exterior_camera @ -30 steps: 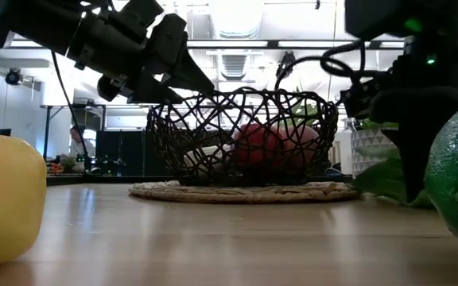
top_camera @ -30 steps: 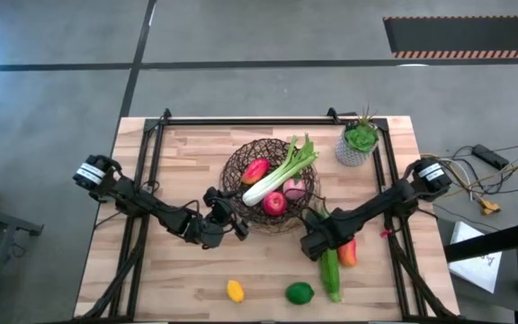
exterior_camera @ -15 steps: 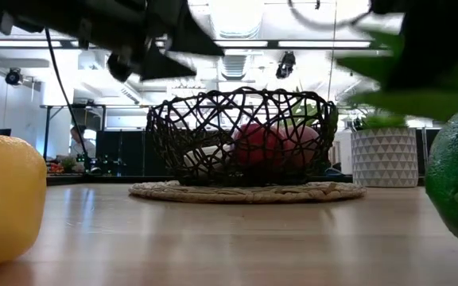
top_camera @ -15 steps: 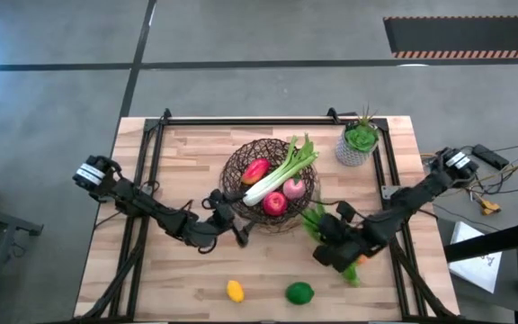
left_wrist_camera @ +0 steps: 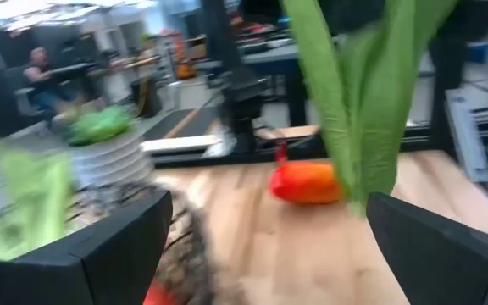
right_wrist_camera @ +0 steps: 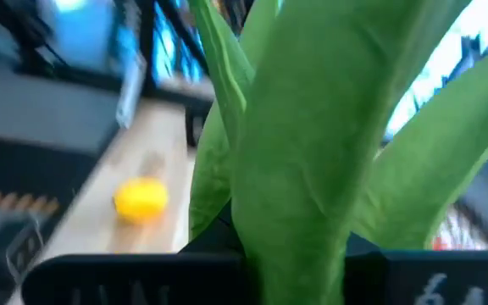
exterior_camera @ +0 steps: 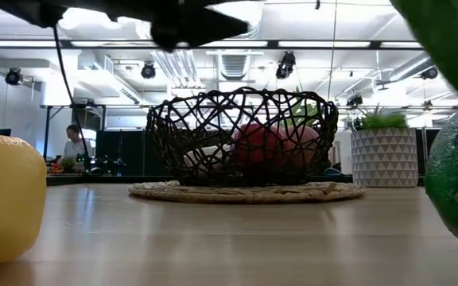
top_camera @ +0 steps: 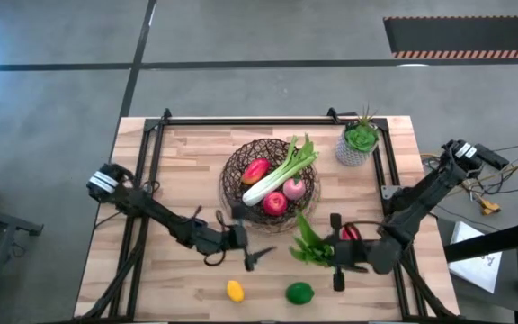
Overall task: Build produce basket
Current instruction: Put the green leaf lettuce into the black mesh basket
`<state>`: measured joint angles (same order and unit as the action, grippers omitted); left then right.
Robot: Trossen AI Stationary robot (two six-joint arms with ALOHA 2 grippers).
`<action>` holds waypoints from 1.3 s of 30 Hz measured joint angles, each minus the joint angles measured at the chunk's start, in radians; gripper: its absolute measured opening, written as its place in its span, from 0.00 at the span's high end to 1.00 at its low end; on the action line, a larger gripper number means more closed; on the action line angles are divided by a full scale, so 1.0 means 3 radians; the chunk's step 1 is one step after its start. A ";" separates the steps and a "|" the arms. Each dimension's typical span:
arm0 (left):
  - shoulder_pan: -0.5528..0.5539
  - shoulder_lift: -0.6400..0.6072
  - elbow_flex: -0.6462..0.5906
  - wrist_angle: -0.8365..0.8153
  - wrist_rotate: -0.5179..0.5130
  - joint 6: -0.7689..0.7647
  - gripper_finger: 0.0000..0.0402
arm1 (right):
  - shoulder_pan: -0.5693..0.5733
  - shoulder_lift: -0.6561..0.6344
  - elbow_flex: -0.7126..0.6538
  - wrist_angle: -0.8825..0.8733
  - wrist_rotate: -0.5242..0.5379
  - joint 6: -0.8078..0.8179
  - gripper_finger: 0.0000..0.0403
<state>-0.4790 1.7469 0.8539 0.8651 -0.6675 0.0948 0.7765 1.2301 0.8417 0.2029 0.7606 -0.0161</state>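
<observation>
The dark wire basket [top_camera: 234,171] stands mid-table, also in the low view [exterior_camera: 241,127], holding the pale celery stalk [top_camera: 281,171], a red-orange fruit [top_camera: 254,169], a pink fruit [top_camera: 294,187] and a red fruit [top_camera: 275,203]. My right gripper [top_camera: 333,255] is shut on the long green vegetable [top_camera: 308,245], near and right of the basket. My left gripper [top_camera: 255,256] is open and empty just near of the basket. Another red-orange fruit [top_camera: 349,232], the lemon [top_camera: 234,290] and the lime [top_camera: 299,292] lie on the table. My right gripper holds the long green vegetable between its two fingers, at a stalk part [right_wrist_camera: 288,227] behind the leaves; the vegetable itself hides the place of contact. The fingers come level from the table's right. The vegetable is lifted clear, its leafy end [top_camera: 302,241] toward the table's left.
A small grey pot with a green plant [top_camera: 359,142] stands at the far right. A dark metal frame [top_camera: 241,120] runs along the table's far and side edges. Bare wood lies at the near left [top_camera: 151,279].
My right gripper has lifted the long green vegetable off the table at the near right and has turned, so the leafy end now points toward the table's left. The red-orange fruit stays on the table. My left gripper has moved from the basket's near rim toward the near edge and the right.
</observation>
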 joint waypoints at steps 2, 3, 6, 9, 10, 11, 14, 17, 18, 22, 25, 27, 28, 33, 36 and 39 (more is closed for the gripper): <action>0.0005 0.0168 0.0171 0.0049 0.0147 0.0128 0.06 | -0.0012 0.0014 -0.0220 0.0820 -0.0119 -0.0551 0.96; 0.0013 0.0249 0.0261 0.0065 0.0221 0.0180 0.06 | -0.0025 0.0030 -0.0316 0.1215 -0.0178 -0.0789 0.96; 0.0061 0.0453 0.0539 0.0090 0.0325 0.0253 0.06 | -0.0037 0.0050 -0.0552 0.2035 -0.0201 -0.1338 0.96; 0.0148 0.0607 0.0781 0.0086 0.0330 0.0249 0.06 | -0.0077 0.0050 -0.0673 0.2285 -0.0192 -0.1547 0.96; 0.0179 0.0647 0.0852 0.0085 0.0332 0.0242 0.06 | -0.0085 0.0050 -0.0696 0.2298 -0.0192 -0.1537 0.96; 0.0212 0.0688 0.0924 0.0088 0.0390 0.0238 0.06 | -0.0099 0.0050 -0.0709 0.2296 -0.0195 -0.1520 0.96; 0.0293 0.0778 0.1095 0.0086 0.0744 0.0223 0.06 | -0.0121 0.0065 -0.0713 0.2324 -0.0190 -0.1524 0.96; 0.0376 0.0832 0.1226 0.0014 0.1240 0.0114 0.06 | -0.0132 0.0071 -0.0713 0.2317 -0.0185 -0.1568 0.96; 0.0404 0.0855 0.1269 0.0011 0.1391 0.0057 0.06 | -0.0143 0.0071 -0.0713 0.2311 -0.0184 -0.1577 0.96; 0.0442 0.0887 0.1342 -0.0020 0.1644 0.0047 0.06 | -0.0148 0.0072 -0.0713 0.2291 -0.0128 -0.1671 0.96; 0.0436 0.0875 0.1328 -0.0126 0.1674 0.0053 0.06 | -0.0144 0.0072 -0.0713 0.2260 0.0007 -0.1728 0.96; 0.0441 0.0874 0.1325 -0.0121 0.1673 0.0052 0.06 | -0.0146 0.0073 -0.0713 0.2246 -0.0016 -0.1720 0.96; 0.0451 0.0871 0.1326 -0.0110 0.1674 0.0052 0.06 | -0.0148 0.0081 -0.0713 0.2251 -0.0031 -0.1714 0.96; 0.0498 0.0922 0.1411 -0.0090 0.1727 0.0047 0.10 | -0.0193 0.0167 -0.0673 0.2257 -0.0105 -0.1694 0.96; 0.0502 0.0943 0.1427 -0.0102 0.1762 0.0051 0.16 | -0.0207 0.0244 -0.0612 0.2254 -0.0116 -0.1715 0.96; 0.0504 0.0941 0.1431 -0.0090 0.1768 0.0051 0.24 | -0.0221 0.0338 -0.0534 0.2254 -0.0118 -0.1737 0.96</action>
<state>-0.3279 2.0293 1.2831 0.8382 -0.1371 0.1102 0.7102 1.3315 0.6814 0.8792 0.7253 -0.5373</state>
